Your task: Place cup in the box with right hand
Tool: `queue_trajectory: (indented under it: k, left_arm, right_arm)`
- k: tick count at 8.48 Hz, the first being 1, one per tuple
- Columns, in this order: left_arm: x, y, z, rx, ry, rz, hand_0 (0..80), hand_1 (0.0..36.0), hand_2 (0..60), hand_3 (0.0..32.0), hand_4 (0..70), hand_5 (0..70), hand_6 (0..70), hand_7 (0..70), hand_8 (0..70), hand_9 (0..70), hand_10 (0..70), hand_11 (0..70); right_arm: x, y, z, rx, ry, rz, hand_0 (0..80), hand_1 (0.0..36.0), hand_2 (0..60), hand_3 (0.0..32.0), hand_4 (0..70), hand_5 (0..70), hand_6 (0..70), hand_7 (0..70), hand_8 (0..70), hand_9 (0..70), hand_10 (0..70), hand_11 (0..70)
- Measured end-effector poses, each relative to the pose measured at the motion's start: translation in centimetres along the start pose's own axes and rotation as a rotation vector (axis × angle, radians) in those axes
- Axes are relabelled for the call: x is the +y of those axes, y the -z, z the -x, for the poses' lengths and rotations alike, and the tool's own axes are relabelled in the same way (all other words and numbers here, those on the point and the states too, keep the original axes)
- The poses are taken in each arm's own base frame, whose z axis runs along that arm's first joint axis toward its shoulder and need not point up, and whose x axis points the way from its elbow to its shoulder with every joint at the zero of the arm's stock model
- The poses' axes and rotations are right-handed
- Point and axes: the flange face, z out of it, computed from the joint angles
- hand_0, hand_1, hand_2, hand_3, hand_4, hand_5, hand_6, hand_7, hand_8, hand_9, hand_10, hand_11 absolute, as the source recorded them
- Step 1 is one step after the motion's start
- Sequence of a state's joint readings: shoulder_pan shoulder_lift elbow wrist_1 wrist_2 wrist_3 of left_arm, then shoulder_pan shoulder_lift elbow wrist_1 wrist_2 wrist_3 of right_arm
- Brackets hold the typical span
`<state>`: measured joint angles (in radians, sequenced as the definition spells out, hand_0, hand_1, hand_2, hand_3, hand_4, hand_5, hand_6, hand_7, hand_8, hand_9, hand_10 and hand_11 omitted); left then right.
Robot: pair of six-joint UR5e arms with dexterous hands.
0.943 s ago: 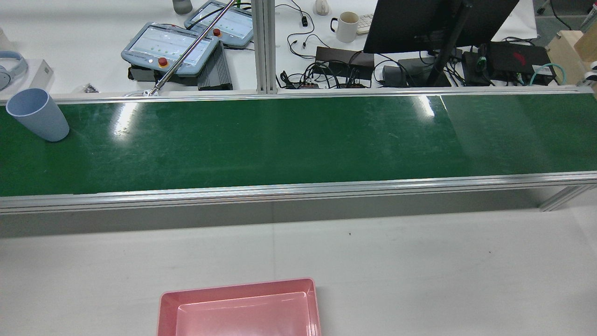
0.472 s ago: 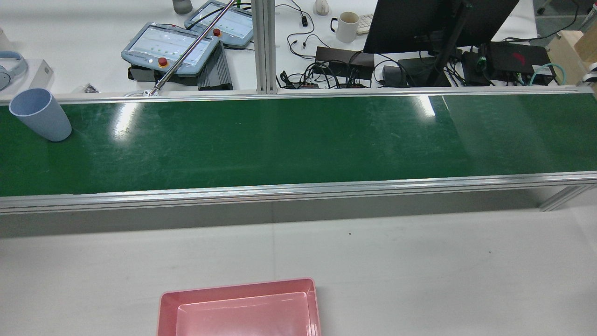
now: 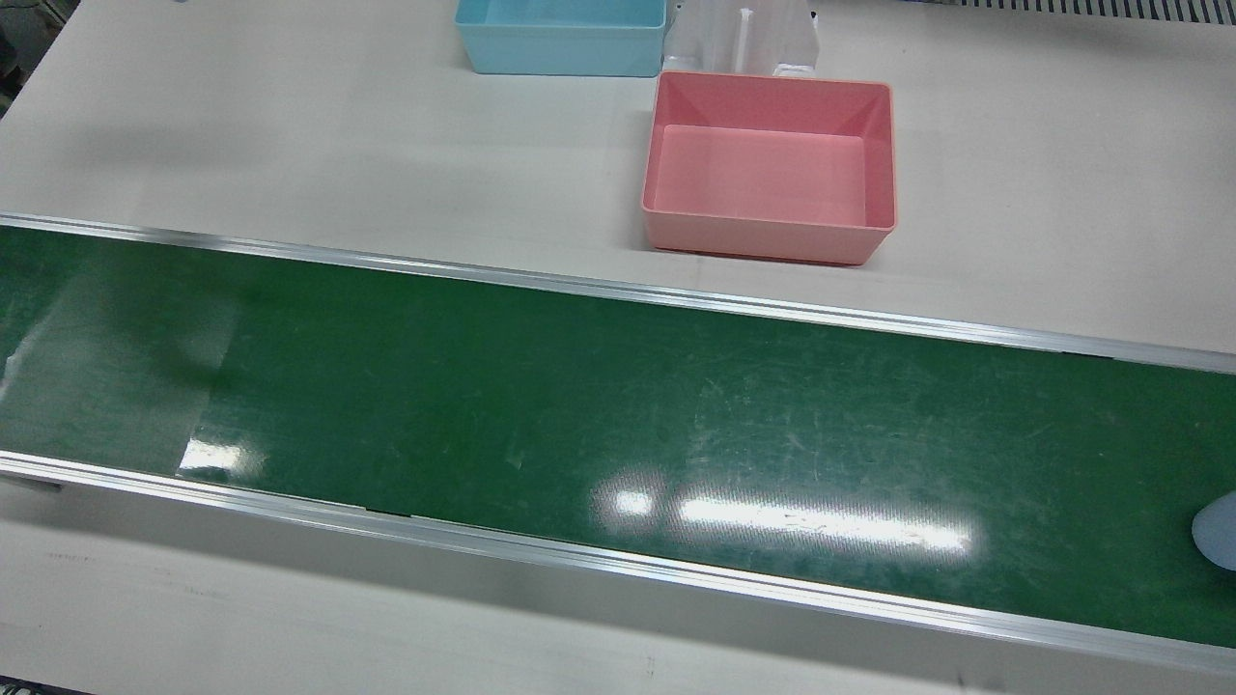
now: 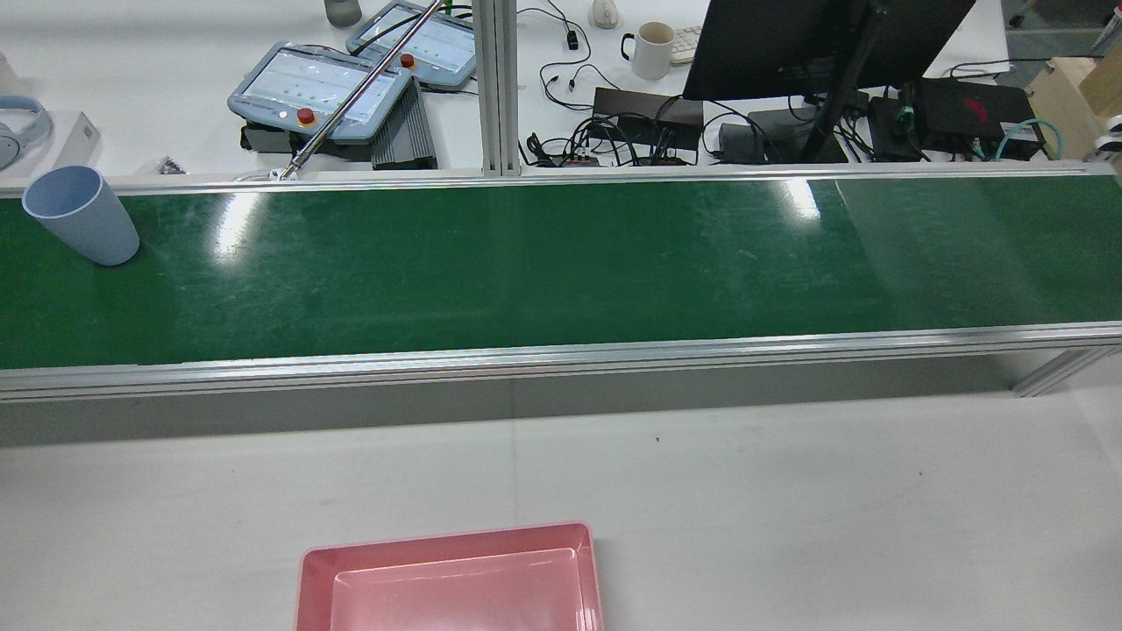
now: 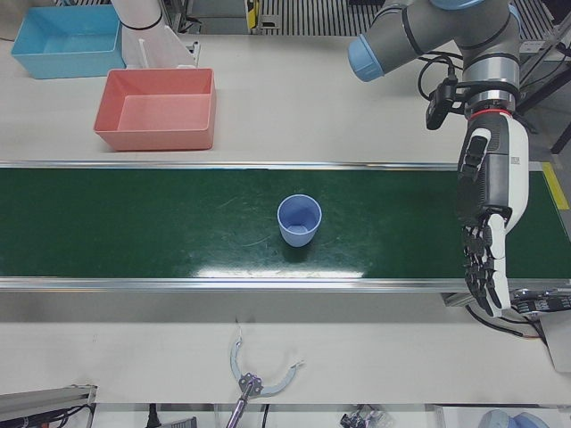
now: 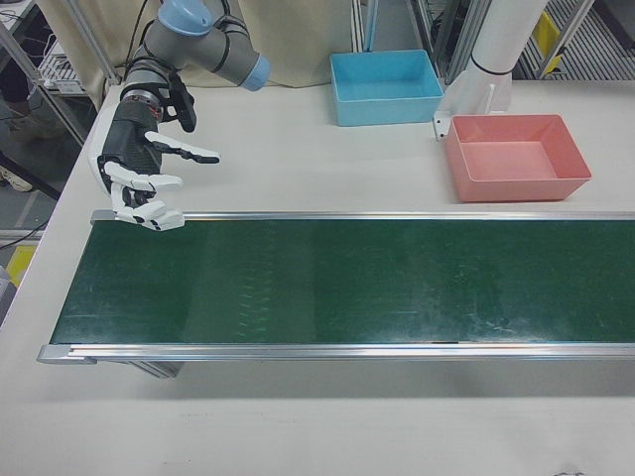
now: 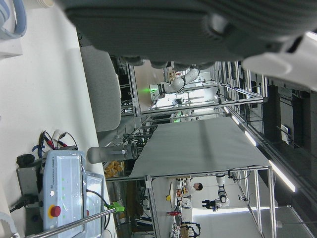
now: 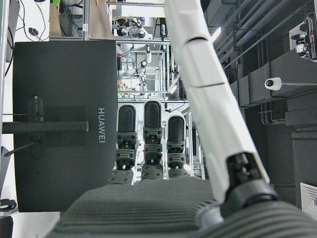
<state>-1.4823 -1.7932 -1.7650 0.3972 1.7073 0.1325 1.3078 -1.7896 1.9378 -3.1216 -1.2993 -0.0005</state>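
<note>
Cup: a pale blue cup [image 5: 299, 219] stands upright, mouth up, on the green conveyor belt [image 5: 134, 223]. In the rear view the cup [image 4: 81, 215] sits at the far left end of the belt, close to the far rail. In the front view only a sliver of it [image 3: 1219, 530] shows at the right edge.
Contact: nothing touches the cup; both hands are well apart from it.
Box: the pink box [image 3: 770, 169] rests on the white counter [image 3: 290, 145] on the robot's side of the belt, open side up and empty. In the left-front view it [image 5: 158, 110] lies beyond the belt, to the left of the cup.
Second box: a light blue box [image 6: 386, 86] stands on the counter just beside the pink one [image 6: 516, 157], nearer the right arm's half.
Right hand: the right hand [image 6: 139, 178] hangs over the far rail at the belt's end opposite the cup. Its fingers [image 6: 189, 152] are spread apart and hold nothing.
Left hand: the left hand [image 5: 486, 223] hangs at the near rail at the cup's end of the belt, pointing roughly level. Its fingers [image 5: 480, 272] are extended, apart, and empty.
Beyond the belt: teach pendants [image 4: 320, 88], a monitor [image 4: 789, 44] and a white mug [image 4: 650, 50] sit on the desk on the operators' side.
</note>
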Motion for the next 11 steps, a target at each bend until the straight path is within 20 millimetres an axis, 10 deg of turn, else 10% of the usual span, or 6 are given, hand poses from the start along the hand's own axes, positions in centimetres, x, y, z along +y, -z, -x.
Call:
queue_trajectory:
  k: [11]
  left_arm:
    - [-0.4, 0.45, 0.25, 0.01, -0.008, -0.067, 0.0, 0.0, 0.0, 0.0, 0.0, 0.0, 0.0, 0.0, 0.0, 0.0, 0.0, 0.0]
  right_arm:
    - [0.28, -0.13, -0.03, 0.001, 0.004, 0.005, 80.0, 36.0, 0.0, 0.0, 28.5, 16.9, 17.5, 57.0, 30.8, 39.1, 24.5, 38.8]
